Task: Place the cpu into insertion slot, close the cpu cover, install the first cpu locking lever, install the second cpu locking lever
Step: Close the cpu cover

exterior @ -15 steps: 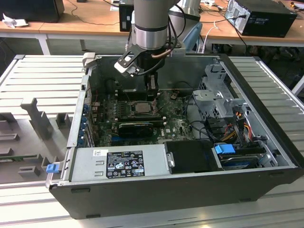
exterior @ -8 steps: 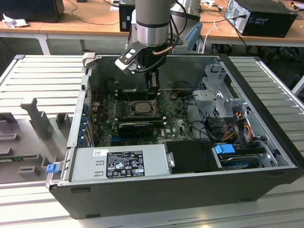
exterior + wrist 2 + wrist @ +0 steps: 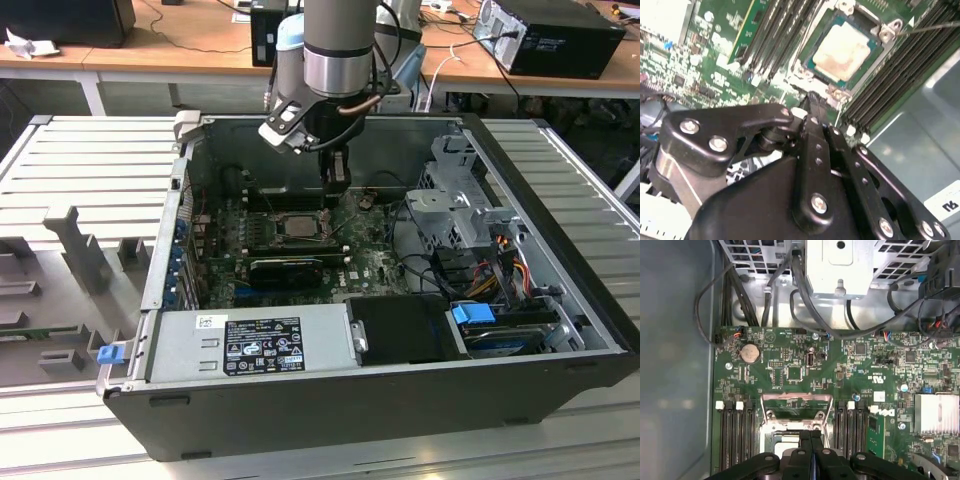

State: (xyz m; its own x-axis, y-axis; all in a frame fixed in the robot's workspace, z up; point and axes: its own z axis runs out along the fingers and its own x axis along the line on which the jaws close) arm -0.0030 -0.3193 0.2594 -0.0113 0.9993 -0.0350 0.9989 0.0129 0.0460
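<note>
Gripper [image 3: 814, 100]: fingers clenched together, grasping nothing | chip [image 3: 842, 49]: flat in the socket [image 3: 811, 64], just beyond the fingertips, untouched | fingertips: over the socket's edge

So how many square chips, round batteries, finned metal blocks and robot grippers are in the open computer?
Square silvery-tan metal cpu chip: 1
Round silver coin battery: 1
Silver finned metal heat sink block: 1
Black robot gripper: 1
Total: 4
</note>
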